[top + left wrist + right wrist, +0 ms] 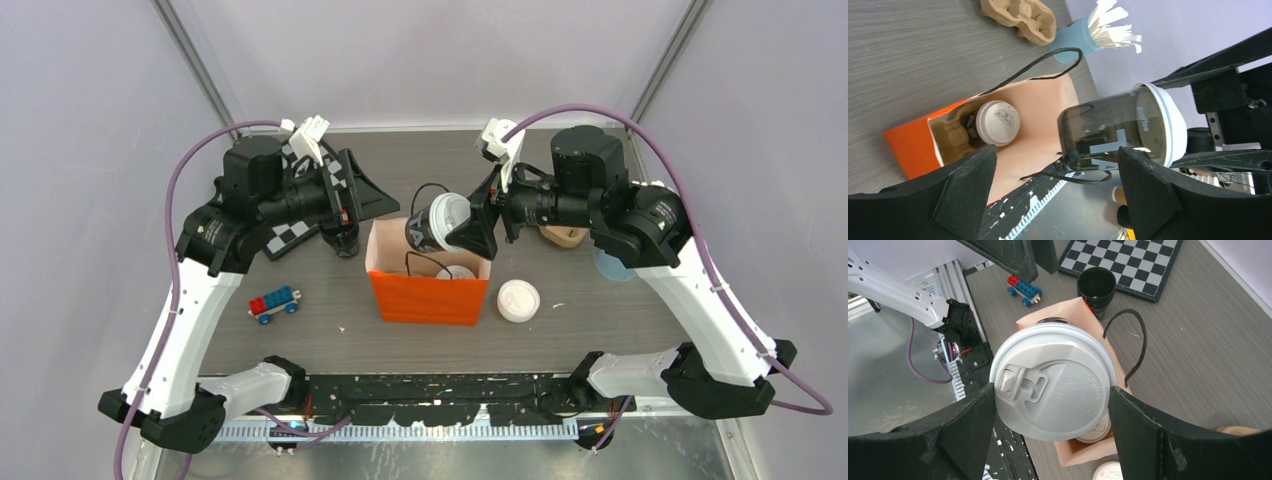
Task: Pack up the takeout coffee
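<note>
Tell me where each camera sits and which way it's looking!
Top external: above and behind the robot, looking down on the table; left arm and right arm show, bases nearest.
Left wrist: on the left arm, looking past the open left gripper at the orange bag and takeout coffee.
Right wrist: on the right arm, looking past the right gripper onto the takeout coffee it holds.
Shared: all three see the bag and that cup.

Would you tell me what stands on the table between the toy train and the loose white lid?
The orange bag stands between the toy train and the lid, as the top view shows.
</note>
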Action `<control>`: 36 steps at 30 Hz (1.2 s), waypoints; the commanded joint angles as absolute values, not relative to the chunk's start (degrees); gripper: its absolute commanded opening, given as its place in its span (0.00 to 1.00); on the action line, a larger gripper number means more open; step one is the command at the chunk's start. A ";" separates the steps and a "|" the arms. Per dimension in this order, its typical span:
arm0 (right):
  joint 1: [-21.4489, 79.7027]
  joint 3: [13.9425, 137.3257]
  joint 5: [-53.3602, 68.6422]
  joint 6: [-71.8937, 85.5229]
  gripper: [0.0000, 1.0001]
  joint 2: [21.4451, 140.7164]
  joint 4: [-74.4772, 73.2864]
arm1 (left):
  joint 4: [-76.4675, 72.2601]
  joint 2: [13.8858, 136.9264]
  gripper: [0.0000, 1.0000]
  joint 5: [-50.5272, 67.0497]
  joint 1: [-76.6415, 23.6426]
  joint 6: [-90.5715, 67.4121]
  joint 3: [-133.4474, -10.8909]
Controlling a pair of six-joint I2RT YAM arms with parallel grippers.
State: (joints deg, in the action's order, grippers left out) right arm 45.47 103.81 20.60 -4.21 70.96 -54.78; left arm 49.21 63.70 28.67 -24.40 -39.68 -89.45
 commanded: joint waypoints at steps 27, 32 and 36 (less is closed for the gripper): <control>55.79 100.49 5.98 -25.38 0.75 79.57 -54.93 | 58.96 67.64 0.55 18.33 -23.90 -33.23 -83.83; 58.23 98.60 4.48 -26.20 0.75 79.55 -54.98 | 58.95 69.83 0.45 16.82 -23.83 -30.96 -84.15; 59.58 97.53 3.59 -25.73 0.74 79.20 -54.96 | 61.85 71.75 0.35 15.61 -23.86 -27.71 -86.51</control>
State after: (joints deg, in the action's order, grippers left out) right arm 58.24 97.95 5.76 -25.08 80.29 -57.01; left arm 60.38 70.59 17.39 -24.08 -32.05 -83.72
